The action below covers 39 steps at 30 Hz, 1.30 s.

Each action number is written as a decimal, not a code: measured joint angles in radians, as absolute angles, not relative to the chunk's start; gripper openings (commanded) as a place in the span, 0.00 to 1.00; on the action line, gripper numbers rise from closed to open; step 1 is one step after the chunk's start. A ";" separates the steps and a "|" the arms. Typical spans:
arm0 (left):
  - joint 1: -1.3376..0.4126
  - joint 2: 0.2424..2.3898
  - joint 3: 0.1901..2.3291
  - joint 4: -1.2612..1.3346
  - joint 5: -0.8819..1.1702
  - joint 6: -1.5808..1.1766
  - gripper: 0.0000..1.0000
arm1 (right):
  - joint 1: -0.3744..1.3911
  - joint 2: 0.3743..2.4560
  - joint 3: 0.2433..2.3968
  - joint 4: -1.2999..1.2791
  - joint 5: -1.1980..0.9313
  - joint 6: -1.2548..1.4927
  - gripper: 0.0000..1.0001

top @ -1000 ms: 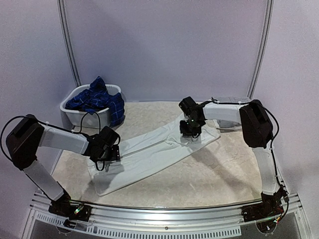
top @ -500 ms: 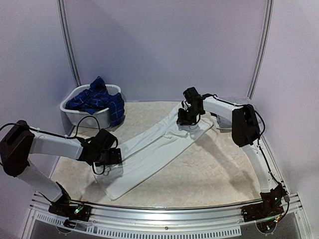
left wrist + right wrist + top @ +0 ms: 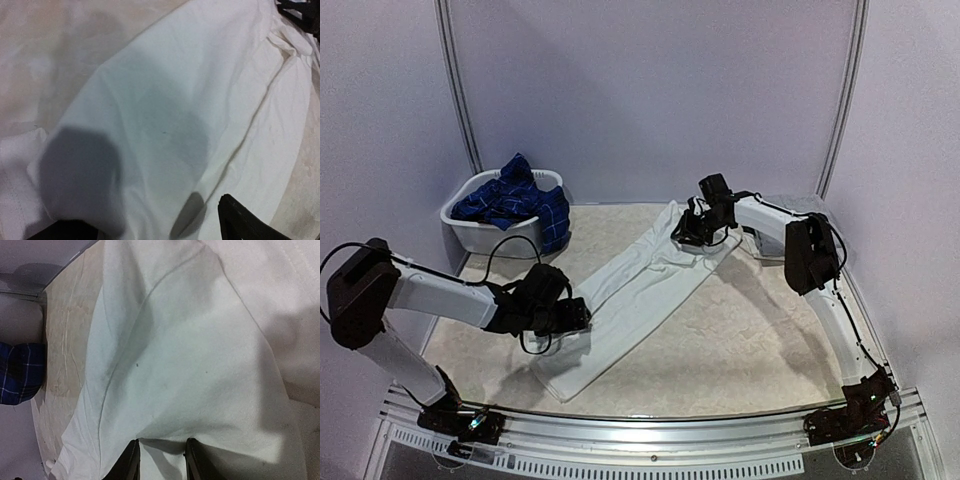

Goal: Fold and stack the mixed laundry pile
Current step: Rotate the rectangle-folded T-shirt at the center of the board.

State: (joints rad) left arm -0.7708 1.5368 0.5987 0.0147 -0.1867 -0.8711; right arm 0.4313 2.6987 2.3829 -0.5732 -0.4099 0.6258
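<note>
Beige desk (image 3: pixel 760 330) is carrying the trousers (image 3: pixel 640 290), which are lying stretched diagonally from near left to far right. Over their near end the left tool (image 3: pixel 576 316) is sitting low, spread wide. At their far end the right tool (image 3: pixel 688 232) is showing its fingers (image 3: pixel 131 460) slightly apart with cloth between; whether it is pinching, I cannot tell. At far left a plaid shirt (image 3: pixel 515 200) is filling the basket (image 3: pixel 470 232).

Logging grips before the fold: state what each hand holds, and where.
The right hand is slightly open over the white trousers at their far end; the left hand is open, holding nothing.
</note>
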 measured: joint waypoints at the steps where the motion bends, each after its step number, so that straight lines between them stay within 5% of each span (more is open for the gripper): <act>1: -0.781 1.544 0.603 0.026 -0.178 -0.877 0.82 | 0.431 2.699 2.383 -0.571 -0.414 0.626 0.32; 32: -1.035 1.705 0.780 0.083 0.121 -0.939 0.79 | 0.546 2.770 2.437 -0.397 -0.467 0.652 0.41; 39: -1.074 1.643 0.765 -0.029 0.012 -0.985 0.80 | 0.551 2.770 2.443 -0.421 -0.450 0.606 0.40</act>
